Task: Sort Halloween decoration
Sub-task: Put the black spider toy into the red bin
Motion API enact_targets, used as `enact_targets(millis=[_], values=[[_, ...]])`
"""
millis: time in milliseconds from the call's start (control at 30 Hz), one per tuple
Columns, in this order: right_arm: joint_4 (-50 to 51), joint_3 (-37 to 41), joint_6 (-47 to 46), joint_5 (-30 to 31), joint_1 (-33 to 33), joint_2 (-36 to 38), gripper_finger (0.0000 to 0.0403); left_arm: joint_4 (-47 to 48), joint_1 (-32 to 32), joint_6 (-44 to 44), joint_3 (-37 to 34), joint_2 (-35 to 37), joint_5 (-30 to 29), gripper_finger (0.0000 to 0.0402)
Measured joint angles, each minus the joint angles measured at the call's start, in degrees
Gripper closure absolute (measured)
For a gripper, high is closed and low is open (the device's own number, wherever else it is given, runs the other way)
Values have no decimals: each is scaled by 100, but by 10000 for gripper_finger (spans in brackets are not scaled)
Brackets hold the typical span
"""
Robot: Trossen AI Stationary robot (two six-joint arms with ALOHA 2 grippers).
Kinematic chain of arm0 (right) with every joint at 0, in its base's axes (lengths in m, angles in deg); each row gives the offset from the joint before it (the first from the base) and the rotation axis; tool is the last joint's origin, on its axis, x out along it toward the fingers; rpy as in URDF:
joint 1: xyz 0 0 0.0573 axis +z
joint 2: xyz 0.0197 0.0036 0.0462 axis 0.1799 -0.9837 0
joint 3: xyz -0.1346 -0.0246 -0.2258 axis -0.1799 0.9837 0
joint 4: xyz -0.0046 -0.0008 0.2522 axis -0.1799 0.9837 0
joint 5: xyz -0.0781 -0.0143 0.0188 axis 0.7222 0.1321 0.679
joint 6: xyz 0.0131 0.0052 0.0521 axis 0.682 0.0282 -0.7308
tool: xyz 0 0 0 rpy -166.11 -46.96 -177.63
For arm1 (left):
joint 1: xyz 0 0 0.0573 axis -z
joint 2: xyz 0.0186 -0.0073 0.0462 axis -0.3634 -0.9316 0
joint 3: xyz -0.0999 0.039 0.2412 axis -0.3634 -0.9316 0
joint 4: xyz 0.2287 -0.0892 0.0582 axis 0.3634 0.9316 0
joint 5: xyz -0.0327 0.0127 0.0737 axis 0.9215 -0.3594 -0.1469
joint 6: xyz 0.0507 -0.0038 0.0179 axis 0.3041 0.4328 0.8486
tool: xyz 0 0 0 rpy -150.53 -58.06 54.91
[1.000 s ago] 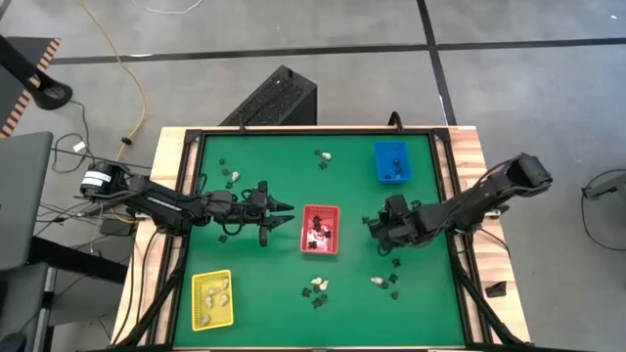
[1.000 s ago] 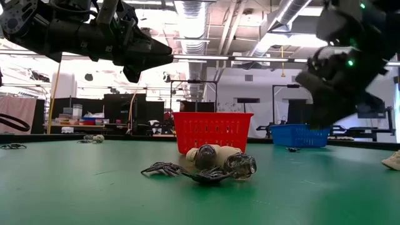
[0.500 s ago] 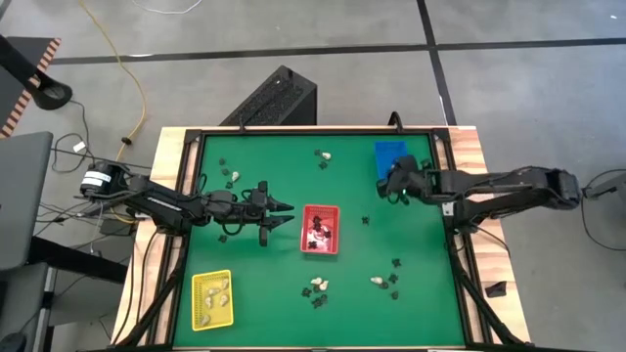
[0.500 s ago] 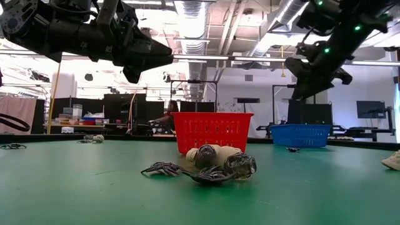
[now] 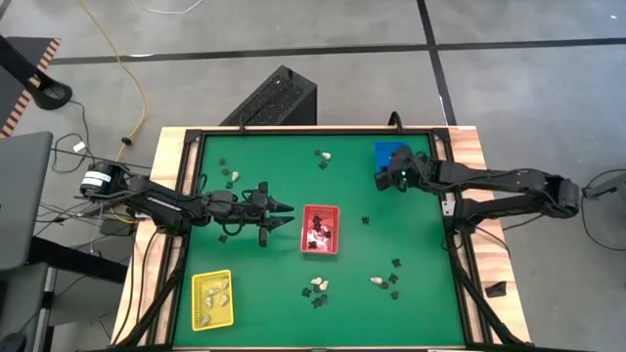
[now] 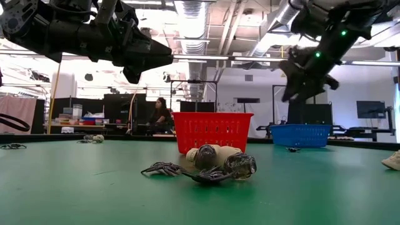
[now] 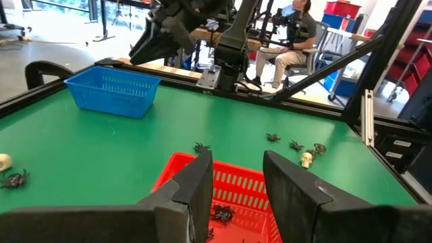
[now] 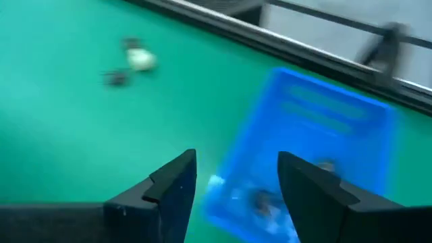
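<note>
Small black and cream Halloween decoration pieces lie scattered on the green table: a cluster (image 5: 317, 287) near the front, others (image 5: 382, 281) to its right, and more (image 5: 323, 156) at the far side. The front cluster (image 6: 209, 165) fills the middle of the low view. More black pieces lie in the red tray (image 5: 320, 208). My right gripper (image 5: 389, 179) hangs open over the near end of the blue tray (image 5: 391, 154), with nothing between its fingers (image 8: 172, 185). My left gripper (image 5: 290, 208) hangs open and level just left of the red tray (image 7: 229, 185), also with nothing in it.
A yellow tray (image 5: 212, 298) holding cream pieces stands at the front left. A raised black frame (image 5: 313, 131) runs round the table. Open green surface lies between the red tray and the blue tray. A person sits beyond the table in the room (image 6: 161, 112).
My right gripper has swung from the table's right middle, near the loose pieces there, toward the far edge and upward, turning as it went. It now hangs over the blue tray. The left arm has kept still.
</note>
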Motion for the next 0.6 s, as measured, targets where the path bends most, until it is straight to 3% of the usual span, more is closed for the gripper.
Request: enact_targets(millis=[133, 267, 467, 600], values=[[-322, 0, 64, -760, 600, 23, 164, 10, 0, 21, 2, 0, 5, 283], [-320, 0, 60, -1290, 1666, -44, 164, 66, 0, 39, 2, 0, 32, 283], [-324, 0, -351, -1017, 3399, -444, 164, 202, 0, 103, 2, 0, 32, 283], [-345, -1, -1071, -1179, 4416, -762, 164, 202, 0, 103, 2, 0, 35, 283]])
